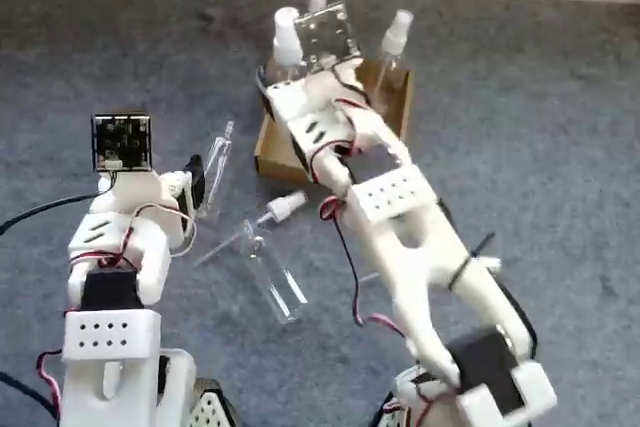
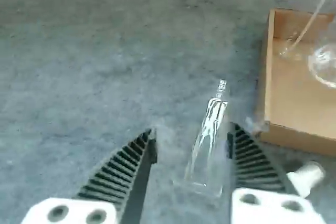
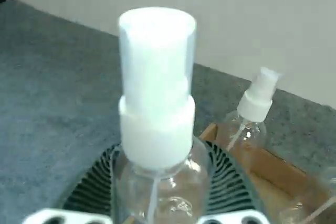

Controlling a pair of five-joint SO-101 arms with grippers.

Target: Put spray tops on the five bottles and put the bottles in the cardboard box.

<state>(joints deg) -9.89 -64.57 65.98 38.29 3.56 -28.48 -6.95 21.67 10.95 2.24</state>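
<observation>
Watching the high camera, I see my right gripper (image 3: pixel 160 156) clamped on a clear held bottle (image 3: pixel 181 177) wearing a white spray top (image 3: pixel 156 77), upright at the cardboard box (image 1: pixel 400 115), which sits at 12 o'clock on the carpet (image 1: pixel 550 147). My left gripper (image 2: pixel 191 132), at 9 o'clock, has its jaws apart around a bare bottle (image 2: pixel 207 145) lying flat. I count five clear bottles: three capped at the box and two bare, the second bare bottle (image 1: pixel 272 282) lying near 6 o'clock, plus one loose spray top (image 1: pixel 283 207) at the centre
</observation>
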